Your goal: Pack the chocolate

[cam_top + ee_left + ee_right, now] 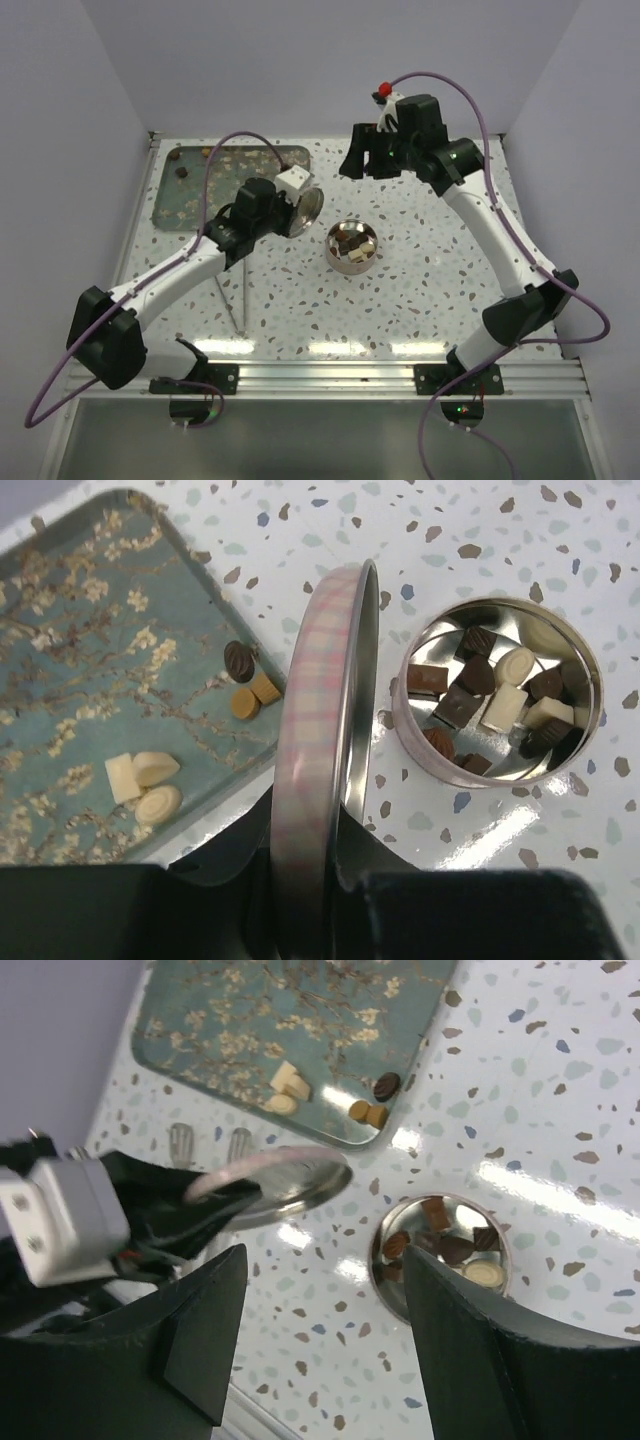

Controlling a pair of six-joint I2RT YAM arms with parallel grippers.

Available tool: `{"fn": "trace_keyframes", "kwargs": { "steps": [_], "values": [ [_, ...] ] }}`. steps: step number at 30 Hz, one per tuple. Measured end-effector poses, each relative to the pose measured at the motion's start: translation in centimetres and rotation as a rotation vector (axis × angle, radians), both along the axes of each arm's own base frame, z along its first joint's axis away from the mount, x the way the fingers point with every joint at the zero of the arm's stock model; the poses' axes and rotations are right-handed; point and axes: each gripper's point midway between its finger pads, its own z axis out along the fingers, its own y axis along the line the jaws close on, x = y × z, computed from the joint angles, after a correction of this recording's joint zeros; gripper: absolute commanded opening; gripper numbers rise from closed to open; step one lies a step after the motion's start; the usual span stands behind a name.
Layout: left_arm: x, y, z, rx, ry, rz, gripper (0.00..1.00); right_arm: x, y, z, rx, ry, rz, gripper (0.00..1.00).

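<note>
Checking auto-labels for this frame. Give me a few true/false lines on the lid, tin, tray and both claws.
1. The left claw grips the lid on its edge. True.
2. The tin is closed. False: it stands open on the table, with dark and pale chocolate inside.
3. The tray has been emptied. False: a dark piece, two tan ones and three pale ones lie on it.
4. The right claw is open and holds nothing. True.
</note>
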Motion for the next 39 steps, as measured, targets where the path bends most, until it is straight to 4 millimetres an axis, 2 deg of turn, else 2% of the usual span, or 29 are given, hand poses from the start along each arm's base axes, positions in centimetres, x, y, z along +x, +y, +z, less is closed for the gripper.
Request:
{"fn": "trace_keyframes", "kwargs": {
  "steps": [3, 6, 9, 16, 24, 28, 31, 39],
  "values": [
    [-1.1, -1.6, 1.3, 0.123, -0.121, -0.068, 0.0, -0.3, 0.2, 2.6, 0.073, 0.013, 0.0, 0.67],
    [-1.4, -2.3, 3.1, 0.232, -0.247, -0.086, 0.0, -0.7, 0.2, 3.1, 0.125, 0.062, -0.005, 0.66],
    [-1.6, -3.1, 4.4, 0.315, -0.354, -0.089, 0.0, -0.9, 0.1, 2.0, 0.145, 0.134, -0.016, 0.65],
    [-2.9, -4.7, 6.2, 0.465, -0.545, -0.101, 0.0, -2.3, 0.5, -2.4, 0.166, 0.326, -0.021, 0.64],
    [-3.7, -4.0, 5.6, 0.604, -0.615, -0.078, 0.0, -3.2, 1.1, -5.5, 0.205, 0.438, -0.037, 0.65],
    [-4.4, -4.2, 5.4, 0.639, -0.633, -0.083, 0.0, -3.5, 1.2, -6.3, 0.239, 0.46, -0.051, 0.64],
    [-4.6, -4.3, 5.6, 0.638, -0.638, -0.072, 0.0, -3.7, 1.2, -5.9, 0.261, 0.455, -0.063, 0.65],
    [-4.6, -4.0, 6.5, 0.618, -0.656, -0.016, 0.0, -4.4, 0.6, -3.0, 0.309, 0.399, -0.069, 0.65]
  ]
}}
